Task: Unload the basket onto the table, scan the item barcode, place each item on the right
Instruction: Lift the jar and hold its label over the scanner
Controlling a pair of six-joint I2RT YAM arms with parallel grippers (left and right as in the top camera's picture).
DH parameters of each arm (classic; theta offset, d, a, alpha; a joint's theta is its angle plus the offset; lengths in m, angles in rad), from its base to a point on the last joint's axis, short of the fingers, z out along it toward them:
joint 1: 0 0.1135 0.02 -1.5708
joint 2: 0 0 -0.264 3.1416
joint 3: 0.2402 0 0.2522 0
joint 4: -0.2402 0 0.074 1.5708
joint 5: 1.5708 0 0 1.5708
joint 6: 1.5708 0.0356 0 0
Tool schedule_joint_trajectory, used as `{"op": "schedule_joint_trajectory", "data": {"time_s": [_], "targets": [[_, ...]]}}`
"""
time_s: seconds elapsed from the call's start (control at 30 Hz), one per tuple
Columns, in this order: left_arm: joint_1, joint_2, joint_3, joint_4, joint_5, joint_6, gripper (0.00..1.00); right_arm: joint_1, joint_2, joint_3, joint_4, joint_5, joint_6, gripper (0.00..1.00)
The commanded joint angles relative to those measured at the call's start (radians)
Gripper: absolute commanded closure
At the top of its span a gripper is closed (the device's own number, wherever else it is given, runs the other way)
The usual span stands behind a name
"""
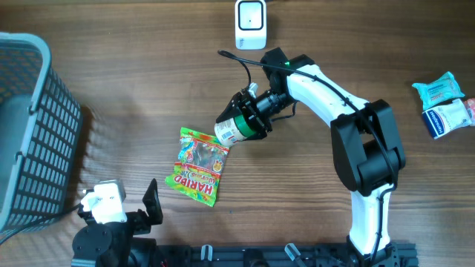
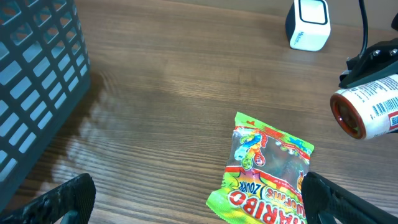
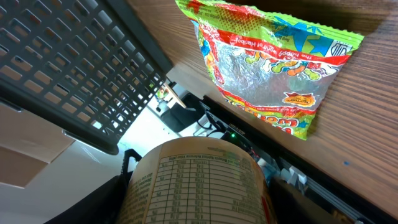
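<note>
Wooden tabletop (image 1: 133,89): right gripper (image 1: 251,119) clamps a white-labelled cylindrical bottle (image 1: 231,131), held tilted in the air above a green Haribo sweet bag (image 1: 197,165), apart from the white box-shaped scanner (image 1: 250,24). Left gripper (image 2: 200,202) stands fully spread.

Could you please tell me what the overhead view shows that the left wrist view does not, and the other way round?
Only the overhead view shows the two blue-and-white packets at the far right and the whole right arm. Only the left wrist view shows the bottle with its round end face-on. Both show the candy bag, the white scanner, the grey basket and the bottle held in the right claw.
</note>
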Motion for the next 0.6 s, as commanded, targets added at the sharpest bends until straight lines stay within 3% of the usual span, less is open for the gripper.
{"op": "schedule_joint_trajectory", "data": {"time_s": [0.0, 0.3, 0.4, 0.57], "targets": [[-0.007, -0.003, -0.002, 0.003, -0.009, -0.003, 0.0, -0.016, -0.008, 0.003, 0.043, 0.011, -0.05, 0.39], [-0.008, -0.003, -0.002, 0.003, -0.009, -0.003, 0.0, -0.039, -0.008, 0.301, 0.053, 0.583, -0.186, 0.41], [-0.007, -0.003, -0.002, 0.003, -0.009, -0.003, 0.0, -0.039, -0.008, 0.399, 0.201, 0.857, -0.199, 0.41], [-0.008, -0.003, -0.002, 0.003, -0.009, -0.003, 0.0, -0.039, 0.029, 0.375, 0.562, 1.212, -0.291, 0.41]]}}
